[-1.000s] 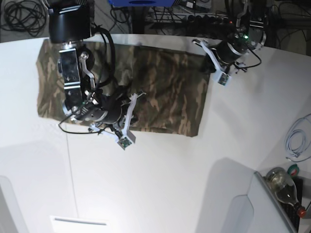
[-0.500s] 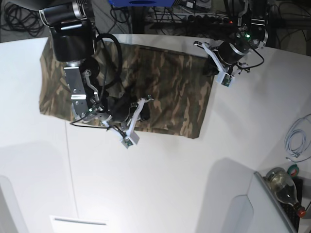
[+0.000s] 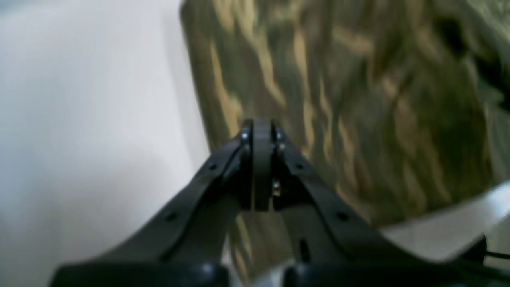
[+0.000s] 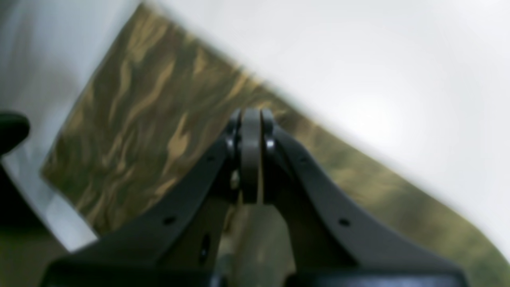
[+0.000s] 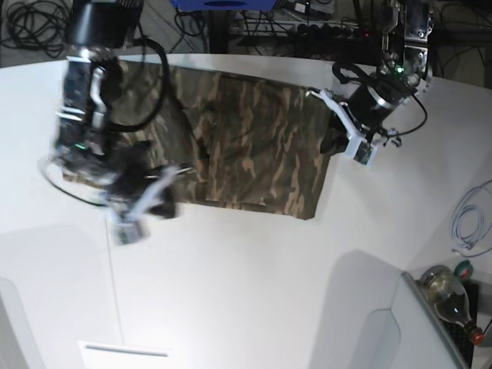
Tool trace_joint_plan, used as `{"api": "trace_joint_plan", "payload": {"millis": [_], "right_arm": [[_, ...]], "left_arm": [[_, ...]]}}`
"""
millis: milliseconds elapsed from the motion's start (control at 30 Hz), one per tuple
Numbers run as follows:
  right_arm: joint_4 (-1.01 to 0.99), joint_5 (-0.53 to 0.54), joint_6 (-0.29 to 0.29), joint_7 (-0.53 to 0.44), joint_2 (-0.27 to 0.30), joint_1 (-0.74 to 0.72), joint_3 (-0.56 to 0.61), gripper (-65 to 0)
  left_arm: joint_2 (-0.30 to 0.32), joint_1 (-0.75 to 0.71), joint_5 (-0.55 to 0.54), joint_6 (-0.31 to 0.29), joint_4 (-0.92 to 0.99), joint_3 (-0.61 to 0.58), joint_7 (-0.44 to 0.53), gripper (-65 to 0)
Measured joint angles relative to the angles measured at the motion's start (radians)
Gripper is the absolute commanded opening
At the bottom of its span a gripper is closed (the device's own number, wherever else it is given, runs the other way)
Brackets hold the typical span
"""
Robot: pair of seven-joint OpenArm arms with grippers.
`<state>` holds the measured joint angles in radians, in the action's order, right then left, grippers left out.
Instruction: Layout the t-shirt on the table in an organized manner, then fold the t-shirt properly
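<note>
I see one t-shirt [image 5: 254,146] flat on one table [image 5: 254,300]; both grippers, left [image 3: 259,131] and right [image 4: 251,119], pressed together, empty.

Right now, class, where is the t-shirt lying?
In the base view, the t-shirt lies flat on the table's far half, between the two arms.

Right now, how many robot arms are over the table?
2: the right arm over the t-shirt's left part in the base view, the left arm at its right edge.
</note>
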<state>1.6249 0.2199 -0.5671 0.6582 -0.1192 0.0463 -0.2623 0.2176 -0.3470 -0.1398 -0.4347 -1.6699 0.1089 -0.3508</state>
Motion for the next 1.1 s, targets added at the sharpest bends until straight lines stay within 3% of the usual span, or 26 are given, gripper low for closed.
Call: {"api": "trace_joint_plan", "payload": {"millis": [67, 167, 233, 300, 467, 567, 700, 800, 933, 1100], "right_arm": [[0.099, -0.026, 0.04, 0.1, 0.003, 0.034, -0.138, -50.4], [0.152, -0.03, 0.039, 0.218, 0.002, 0.056, -0.347, -25.5], [0.136, 0.016, -0.048, 0.24, 0.001, 0.037, -0.487, -10.7], [0.073, 0.108, -0.148, 0.244, 0.044, 0.029, -0.585, -2.9], [-0.232, 0.15, -0.121, 0.308, 0.22, 0.004, -0.726, -3.6], [-0.403, 0.209, -0.12, 0.304, 0.27, -0.002, -0.743, -6.3], [-0.502, 0.252, -0.126, 0.306, 0.288, -0.007, -0.732, -9.2], [-0.527, 0.248, -0.126, 0.281, 0.315, -0.005, -0.652, -9.2], [-0.541, 0.276, -0.13, 0.257, 0.297, -0.015, -0.565, -9.2], [-0.457, 0.302, -0.139, 0.239, 0.222, 0.031, -0.486, -9.3]], "left_arm": [[-0.003, 0.037, -0.014, -0.008, 0.045, 0.055, 0.004, -65.0], [0.002, 0.094, 0.003, 0.005, 0.173, 0.169, 0.013, -65.0], [0.01, 0.122, 0.006, -0.046, 0.259, 0.227, 0.003, -65.0], [0.015, 0.146, 0.019, -0.11, 0.32, 0.266, -0.004, -65.0], [0.033, 0.188, 0.012, -0.135, 0.44, 0.273, 0.045, -65.0], [0.047, 0.182, 0.011, -0.13, 0.501, 0.239, 0.143, -65.0], [0.039, 0.18, 0.003, -0.135, 0.558, 0.208, 0.195, -65.0], [0.04, 0.186, -0.001, -0.134, 0.569, 0.181, 0.208, -65.0], [0.04, 0.181, -0.007, -0.134, 0.566, 0.139, 0.218, -65.0], [0.035, 0.18, -0.016, -0.135, 0.564, 0.095, 0.23, -65.0]]}}
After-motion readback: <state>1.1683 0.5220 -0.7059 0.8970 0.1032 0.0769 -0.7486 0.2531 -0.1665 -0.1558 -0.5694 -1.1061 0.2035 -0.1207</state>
